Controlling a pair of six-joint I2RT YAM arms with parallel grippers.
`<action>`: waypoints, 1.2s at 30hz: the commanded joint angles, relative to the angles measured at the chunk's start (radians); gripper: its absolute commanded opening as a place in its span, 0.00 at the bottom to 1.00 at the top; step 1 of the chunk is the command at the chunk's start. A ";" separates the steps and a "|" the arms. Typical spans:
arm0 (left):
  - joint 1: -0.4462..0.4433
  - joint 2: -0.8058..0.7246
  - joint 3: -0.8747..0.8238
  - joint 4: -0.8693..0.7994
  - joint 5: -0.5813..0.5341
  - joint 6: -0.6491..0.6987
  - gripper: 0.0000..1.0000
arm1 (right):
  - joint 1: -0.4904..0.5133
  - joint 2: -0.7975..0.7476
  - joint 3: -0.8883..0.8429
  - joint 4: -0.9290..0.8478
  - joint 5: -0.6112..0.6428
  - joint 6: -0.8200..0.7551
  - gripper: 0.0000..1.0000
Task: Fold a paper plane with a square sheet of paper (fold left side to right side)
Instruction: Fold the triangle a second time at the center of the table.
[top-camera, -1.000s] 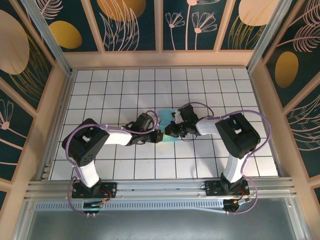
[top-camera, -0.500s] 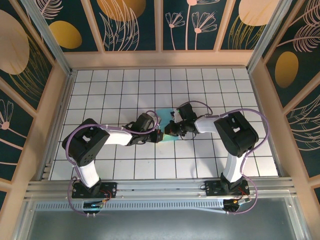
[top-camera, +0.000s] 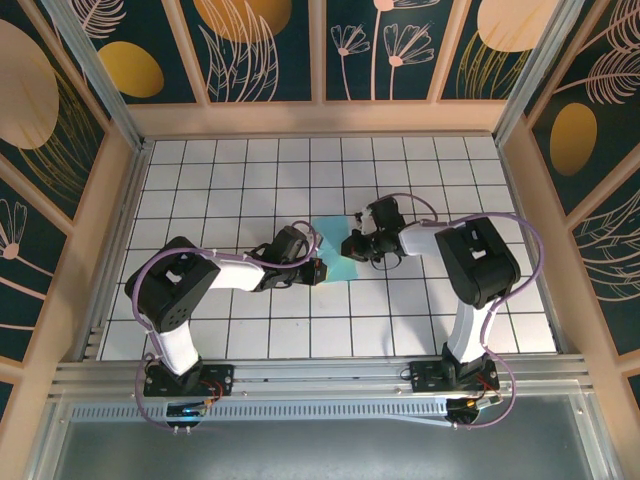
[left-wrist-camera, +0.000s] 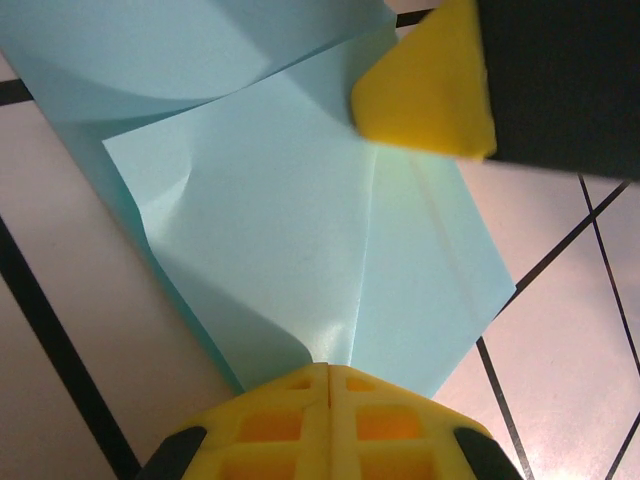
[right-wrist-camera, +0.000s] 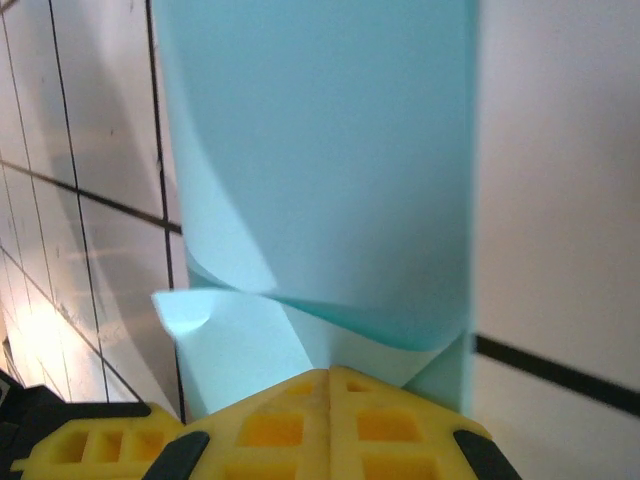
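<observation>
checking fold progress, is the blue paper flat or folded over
Partly folded: the paper curls over itself in layers, with a crease, pinched by the left end effector and pressed by the right end effector.

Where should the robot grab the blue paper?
At a thin edge, low from the side: the blue paper is thin, offering nothing on top. The left gripper pinches an edge and the right gripper presses on the paper, with a flap curled up.
</observation>
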 joint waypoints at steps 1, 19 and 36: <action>0.000 0.040 -0.024 -0.084 -0.029 0.013 0.00 | -0.053 0.029 0.034 -0.047 0.086 -0.050 0.00; 0.001 0.021 -0.019 -0.072 -0.028 0.011 0.00 | -0.057 -0.070 -0.004 -0.025 0.007 -0.033 0.00; 0.000 0.005 -0.012 -0.066 -0.022 0.004 0.00 | 0.033 0.016 0.028 0.021 -0.011 0.016 0.00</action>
